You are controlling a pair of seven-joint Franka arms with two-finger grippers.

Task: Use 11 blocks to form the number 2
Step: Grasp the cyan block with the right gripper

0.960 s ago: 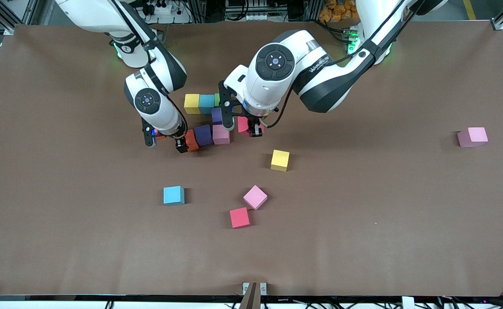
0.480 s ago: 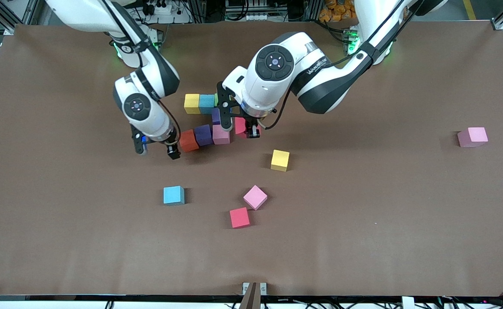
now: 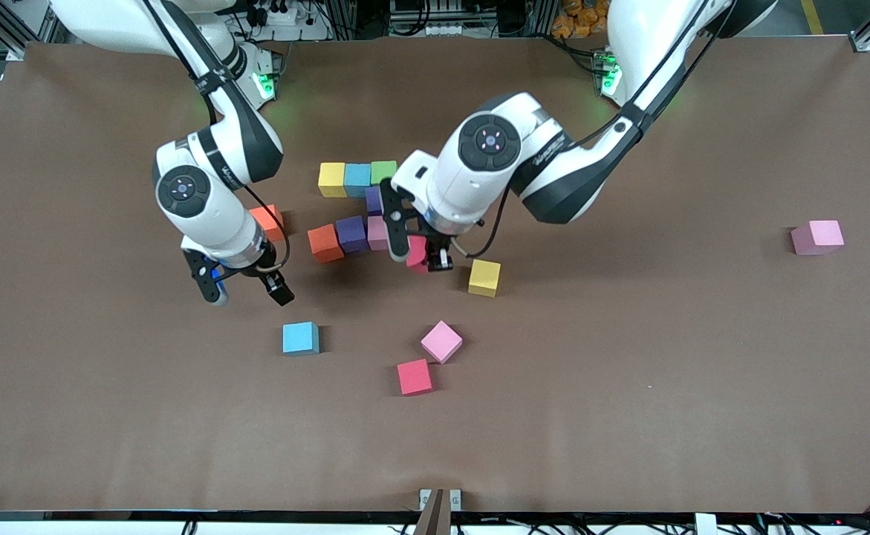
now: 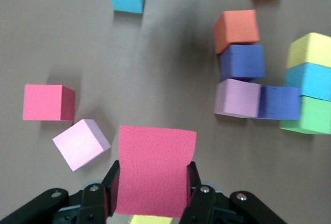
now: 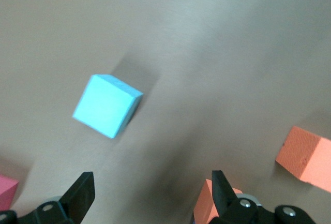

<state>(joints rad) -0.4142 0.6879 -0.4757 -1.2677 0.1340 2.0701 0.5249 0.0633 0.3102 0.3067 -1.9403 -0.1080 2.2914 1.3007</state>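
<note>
A partial number 2 lies mid-table: a row of yellow, blue and green blocks, a purple block under the green one, then a pale pink, dark purple and orange-red row. My left gripper is shut on a red block, over the table beside the pale pink one. My right gripper hangs open with nothing in it, above bare table between an orange block and a loose blue block.
Loose blocks lie nearer the front camera: yellow, blue, pink and red. Another pink block sits alone toward the left arm's end. Brown table surface stretches all round them.
My right gripper left the orange-red block and moved toward the front camera and the right arm's end. My left gripper carried the red block toward the front camera, uncovering the green block.
</note>
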